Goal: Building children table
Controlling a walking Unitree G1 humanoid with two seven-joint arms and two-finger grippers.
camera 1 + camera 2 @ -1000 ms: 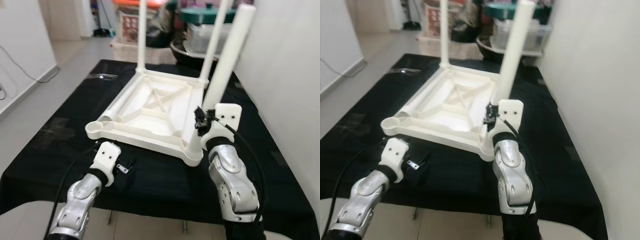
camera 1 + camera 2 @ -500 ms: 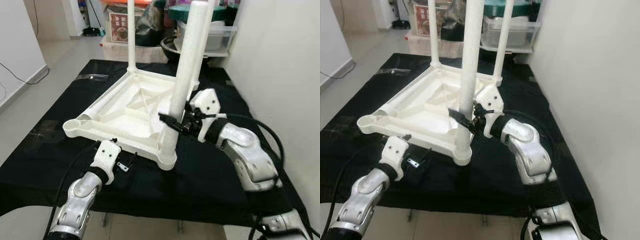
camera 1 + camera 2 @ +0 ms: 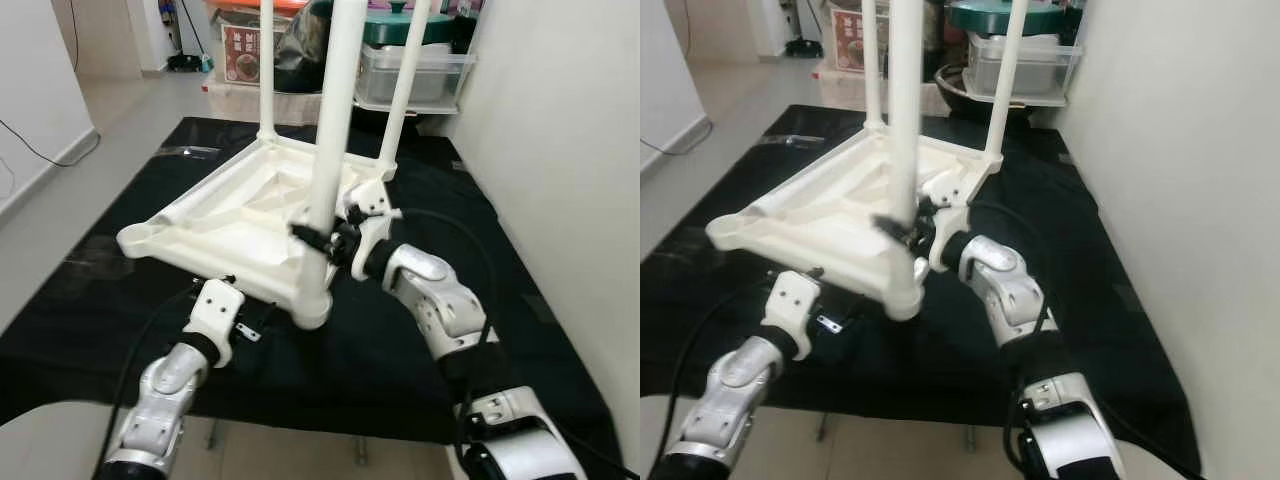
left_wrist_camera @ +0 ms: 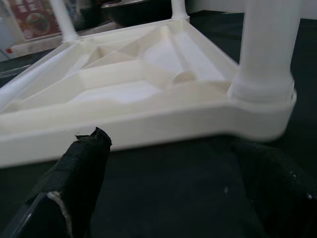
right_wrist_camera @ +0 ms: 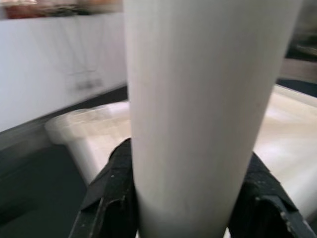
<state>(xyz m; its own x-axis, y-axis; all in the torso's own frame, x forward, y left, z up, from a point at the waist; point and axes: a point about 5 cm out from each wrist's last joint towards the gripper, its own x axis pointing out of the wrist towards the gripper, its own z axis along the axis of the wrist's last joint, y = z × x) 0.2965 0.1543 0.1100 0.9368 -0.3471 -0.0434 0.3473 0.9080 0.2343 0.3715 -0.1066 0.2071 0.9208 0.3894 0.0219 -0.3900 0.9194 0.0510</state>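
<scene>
A: Since a second ago the right arm has swung round from under the corner, so now the right gripper (image 3: 318, 240) comes at the near leg (image 3: 333, 140) from 3 o'clock, and the leg stands straighter than it did.

B: Clamped on it?

A: Yep, wrist view has both fingers (image 5: 111, 198) hugging the leg low down. The tabletop (image 3: 240, 225) lies upside down on the black cloth (image 3: 400, 350), two more legs up at 12 o'clock, and the socket (image 3: 140, 238) at 9 o'clock is empty.

B: Left side?

A: Left gripper (image 3: 252, 330) rests by the near edge, fingers spread, holding nothing.

B: So seating leg three?

A: Looks like it. Next I'd guess push it home, then fetch a fourth.
</scene>
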